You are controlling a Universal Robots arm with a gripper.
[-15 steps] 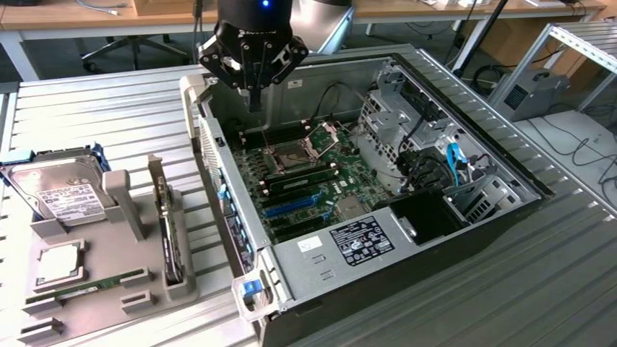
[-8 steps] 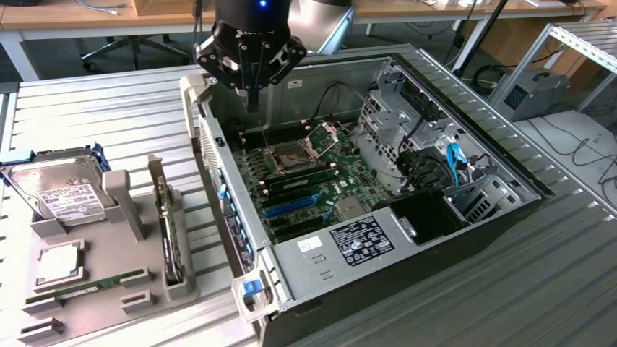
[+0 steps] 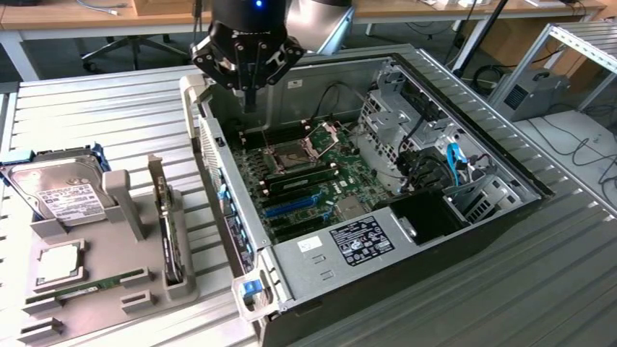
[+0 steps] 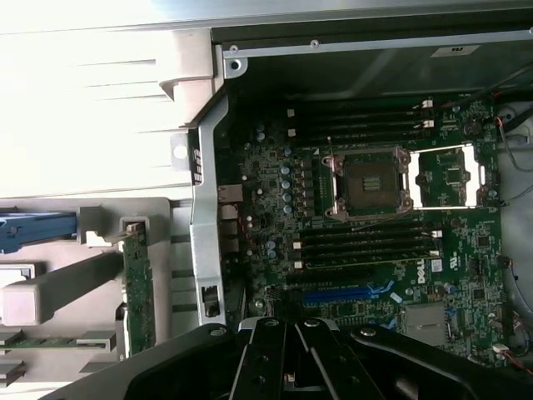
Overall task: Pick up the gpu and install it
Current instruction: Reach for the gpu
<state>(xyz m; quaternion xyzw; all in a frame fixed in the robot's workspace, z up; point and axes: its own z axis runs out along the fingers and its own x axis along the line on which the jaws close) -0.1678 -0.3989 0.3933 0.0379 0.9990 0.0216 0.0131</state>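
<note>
Ribbed metal table (image 3: 97,108); computer case (image 3: 469,130) laid open. Labels illegible. Gripper (image 3: 248,101) clenched empty above case, gpu (image 3: 172,242) untouched in holder (image 3: 97,289).

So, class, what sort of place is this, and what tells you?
Probably a robotics lab set up for computer assembly: an open PC case on a ribbed metal table, a grey holder of parts including a hard drive, and office desks behind.

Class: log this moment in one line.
gripper: fingers shut, empty, above open computer case | gpu: upright in grey holder beside case | installed: no
</note>
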